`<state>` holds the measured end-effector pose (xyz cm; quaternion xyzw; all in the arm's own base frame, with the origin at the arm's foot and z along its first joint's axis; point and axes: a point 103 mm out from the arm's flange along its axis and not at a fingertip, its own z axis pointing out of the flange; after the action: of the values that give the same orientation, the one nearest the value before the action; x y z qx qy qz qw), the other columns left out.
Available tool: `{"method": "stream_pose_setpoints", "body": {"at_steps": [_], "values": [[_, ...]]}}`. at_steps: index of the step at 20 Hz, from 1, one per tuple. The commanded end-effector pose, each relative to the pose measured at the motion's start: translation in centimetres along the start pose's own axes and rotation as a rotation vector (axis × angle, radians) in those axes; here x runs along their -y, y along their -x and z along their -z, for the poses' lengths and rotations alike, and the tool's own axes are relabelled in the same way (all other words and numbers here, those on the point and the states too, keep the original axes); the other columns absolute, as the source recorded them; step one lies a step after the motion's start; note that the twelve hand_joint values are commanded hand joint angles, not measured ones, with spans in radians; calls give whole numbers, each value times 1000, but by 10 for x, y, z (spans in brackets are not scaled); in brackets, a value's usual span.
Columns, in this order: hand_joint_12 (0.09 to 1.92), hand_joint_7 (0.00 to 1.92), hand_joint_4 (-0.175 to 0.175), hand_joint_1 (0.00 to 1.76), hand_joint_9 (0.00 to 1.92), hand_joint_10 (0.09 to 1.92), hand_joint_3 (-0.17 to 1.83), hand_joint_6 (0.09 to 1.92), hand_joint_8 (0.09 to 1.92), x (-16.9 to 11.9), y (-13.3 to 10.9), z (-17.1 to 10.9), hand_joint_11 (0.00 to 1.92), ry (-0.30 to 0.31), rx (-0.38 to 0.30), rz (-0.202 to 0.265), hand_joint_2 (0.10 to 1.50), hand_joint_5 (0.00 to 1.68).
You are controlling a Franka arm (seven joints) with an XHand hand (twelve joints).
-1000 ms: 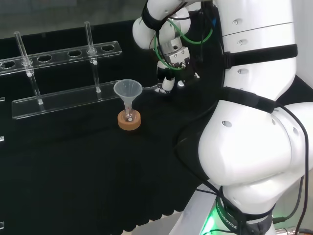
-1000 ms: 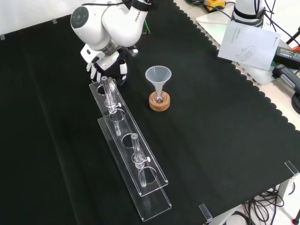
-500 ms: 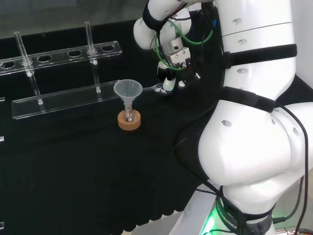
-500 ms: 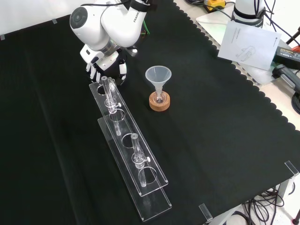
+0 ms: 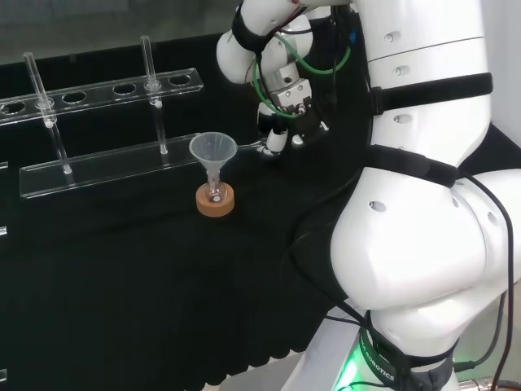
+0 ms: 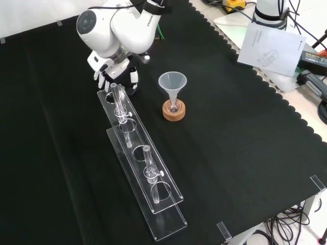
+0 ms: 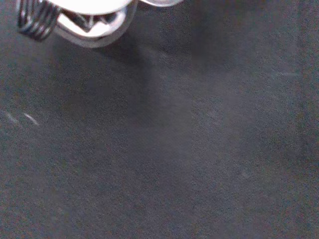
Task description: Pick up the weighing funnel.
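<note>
The hand (image 6: 118, 76) hangs low over the desk (image 6: 230, 127) beside the clear rack's (image 6: 140, 163) upper end in the front view, probably so it can reach the weighing funnel (image 5: 256, 147). That seems to be the faint clear sliver just beside it in the head view. I cannot tell whether the hand has closed on it. The big funnel (image 6: 172, 81) stands apart, kept upright by 1 cork ring (image 6: 173, 110).

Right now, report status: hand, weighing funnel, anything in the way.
Hand low over cloth, grip unreadable. Weighing funnel: faint clear piece beside hand, likely it, hold unconfirmed. Tube rack and funnel close by.

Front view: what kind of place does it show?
Probably a laboratory bench for robot trials: a clear test-tube rack, a funnel in a flask on a cork ring, and a white robot arm.
</note>
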<state>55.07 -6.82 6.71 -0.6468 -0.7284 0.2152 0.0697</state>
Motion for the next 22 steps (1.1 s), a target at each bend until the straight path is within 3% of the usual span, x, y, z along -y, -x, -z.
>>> {"method": "stream_pose_setpoints", "body": {"at_steps": [1,4,10,12,14,17,22], "values": [[1270,570,45,925,850,456,623,687,633,-3,-13,4,564,14,16,2,602,809],[1270,569,48,924,849,456,624,697,634,-3,-13,4,563,13,12,-7,602,829],[1273,569,81,933,849,462,629,683,645,-2,-11,3,563,0,40,-16,613,1033],[1272,572,143,1031,852,467,487,709,651,-2,-13,3,566,3,50,-21,742,1135],[1262,587,168,1081,861,463,470,684,645,-2,-14,4,576,2,59,-28,762,1205],[1245,624,175,1111,891,449,638,708,630,-1,-15,8,603,3,58,-44,673,1247],[1235,657,175,1116,934,442,720,758,626,2,-11,17,640,-2,78,-66,634,1241]]}}
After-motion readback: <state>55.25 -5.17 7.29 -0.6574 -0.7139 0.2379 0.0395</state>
